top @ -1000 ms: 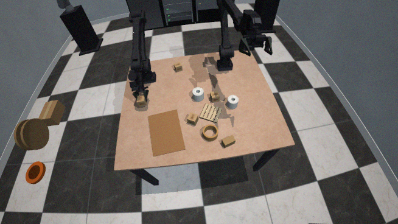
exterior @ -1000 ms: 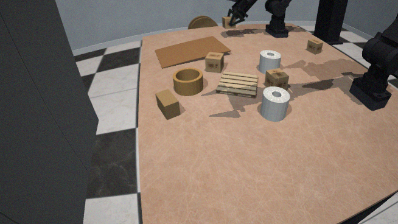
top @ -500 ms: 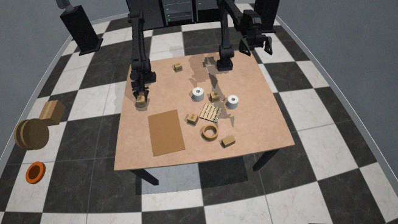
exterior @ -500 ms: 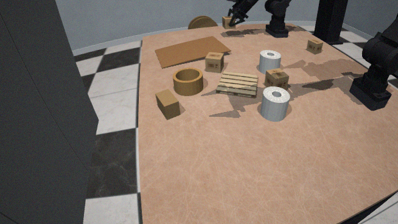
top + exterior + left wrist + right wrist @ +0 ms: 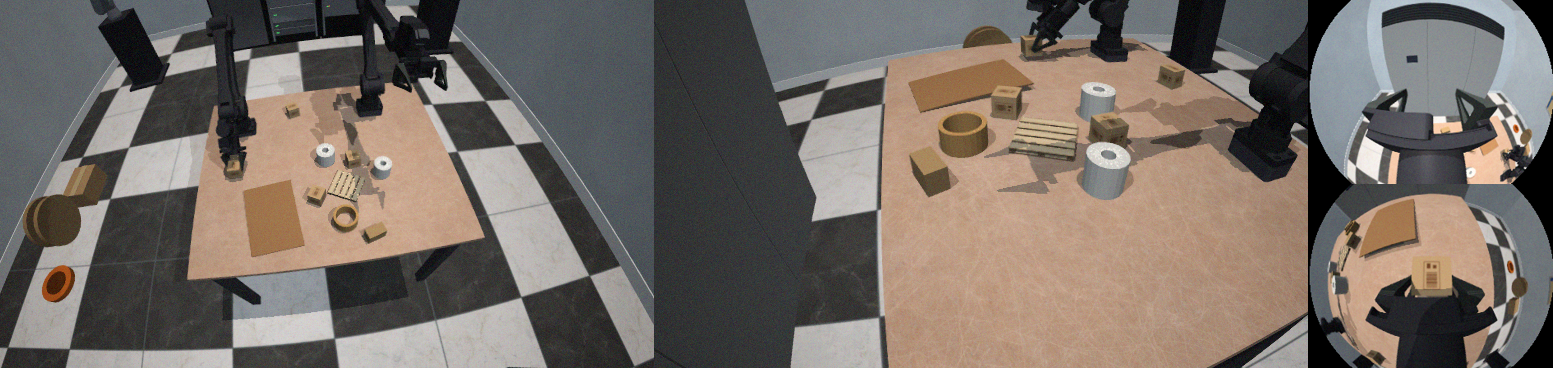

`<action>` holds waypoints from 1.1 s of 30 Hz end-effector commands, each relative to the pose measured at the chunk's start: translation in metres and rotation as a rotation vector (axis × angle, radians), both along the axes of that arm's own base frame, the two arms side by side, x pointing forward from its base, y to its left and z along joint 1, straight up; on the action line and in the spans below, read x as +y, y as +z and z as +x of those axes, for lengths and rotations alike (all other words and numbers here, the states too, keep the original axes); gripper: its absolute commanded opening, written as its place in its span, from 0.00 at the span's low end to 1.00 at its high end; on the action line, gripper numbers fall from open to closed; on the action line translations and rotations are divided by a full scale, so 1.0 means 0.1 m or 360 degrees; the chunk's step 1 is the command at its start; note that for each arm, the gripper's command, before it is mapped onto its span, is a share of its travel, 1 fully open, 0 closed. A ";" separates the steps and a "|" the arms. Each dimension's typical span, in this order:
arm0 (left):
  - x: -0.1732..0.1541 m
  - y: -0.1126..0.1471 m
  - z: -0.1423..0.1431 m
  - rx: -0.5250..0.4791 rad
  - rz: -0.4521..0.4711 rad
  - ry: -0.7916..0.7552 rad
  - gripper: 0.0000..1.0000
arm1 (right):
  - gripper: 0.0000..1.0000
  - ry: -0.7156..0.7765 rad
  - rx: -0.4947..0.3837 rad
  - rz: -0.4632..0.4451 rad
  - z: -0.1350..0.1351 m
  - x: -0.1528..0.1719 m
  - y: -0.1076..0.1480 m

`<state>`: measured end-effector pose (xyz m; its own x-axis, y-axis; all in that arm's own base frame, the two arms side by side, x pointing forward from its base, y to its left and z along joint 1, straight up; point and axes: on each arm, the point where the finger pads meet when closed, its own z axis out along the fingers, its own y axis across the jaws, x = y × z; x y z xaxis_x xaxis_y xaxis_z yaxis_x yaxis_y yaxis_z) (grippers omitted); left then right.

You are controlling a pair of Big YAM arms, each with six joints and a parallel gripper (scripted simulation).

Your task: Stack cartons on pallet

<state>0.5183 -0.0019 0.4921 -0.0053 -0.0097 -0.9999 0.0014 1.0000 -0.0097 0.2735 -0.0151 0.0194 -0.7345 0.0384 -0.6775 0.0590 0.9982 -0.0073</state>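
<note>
1. Four cartons in all, with no readable number on any; bottom faces out of sight.
2. Nearest in the exterior view, a white roll [image 5: 382, 169] [image 5: 1105, 177], upright, hiding part of the carton [image 5: 352, 158] [image 5: 1108, 129] behind it; can't tell from there whether touching.
3. Off to one side, a plain brown block [image 5: 375, 232] [image 5: 930, 171], then a round cardboard ring [image 5: 356, 218] [image 5: 963, 145], its inner floor hard to see from the exterior.
4. Just beyond, the slatted pallet [image 5: 346, 185] [image 5: 1044, 138], bearing no carton, partly in shadow.
5. Near the pallet, a second carton [image 5: 316, 195] [image 5: 1006, 102]; across from it, another roll [image 5: 325, 156] [image 5: 1097, 104], also upright.
6. Farther, a flat brown sheet [image 5: 273, 218] [image 5: 969, 84], with a third carton [image 5: 292, 110] [image 5: 1170, 76] well apart, near the table edge.
7. Farthest on the table, a fourth carton [image 5: 233, 168] [image 5: 1029, 46] [image 5: 1431, 271], gripped between the fingers of the right gripper [image 5: 234, 163] [image 5: 1035, 47] [image 5: 1431, 275]. Partly masked by those fingers; can't tell whether touching the tabletop. Toward the wrist camera, label print too blurred to read.
8. Outside the exterior frame, the left gripper [image 5: 428, 85] [image 5: 1431, 91], raised, fingers wide, nothing between.
</note>
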 end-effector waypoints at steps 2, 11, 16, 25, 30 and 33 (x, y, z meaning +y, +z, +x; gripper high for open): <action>0.01 0.06 0.00 -0.0026 0.0015 0.0002 1.00 | 0.50 0.0014 -0.0042 -0.0006 0.07 0.01 0.01; 0.01 0.06 0.00 -0.0026 0.0015 0.0002 1.00 | 0.50 0.0020 -0.0050 -0.0007 0.09 0.03 -0.05; 0.01 0.06 0.00 -0.0026 0.0015 0.0002 1.00 | 0.50 0.0019 -0.0044 -0.0007 0.07 0.03 -0.09; 0.01 0.06 0.00 -0.0026 0.0015 0.0002 1.00 | 0.50 0.0019 -0.0044 -0.0007 0.07 0.03 -0.13; 0.01 0.06 0.00 -0.0026 0.0015 0.0002 1.00 | 0.50 0.0019 -0.0044 -0.0007 0.07 0.03 -0.15; 0.01 0.06 0.00 -0.0026 0.0015 0.0002 1.00 | 0.50 0.0019 -0.0039 -0.0007 0.06 0.03 -0.18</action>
<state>0.5183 -0.0019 0.4921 -0.0053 -0.0097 -0.9999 0.0014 1.0000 -0.0097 0.2762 -0.0151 0.0016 -0.7275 0.0378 -0.6850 0.0586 0.9983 -0.0072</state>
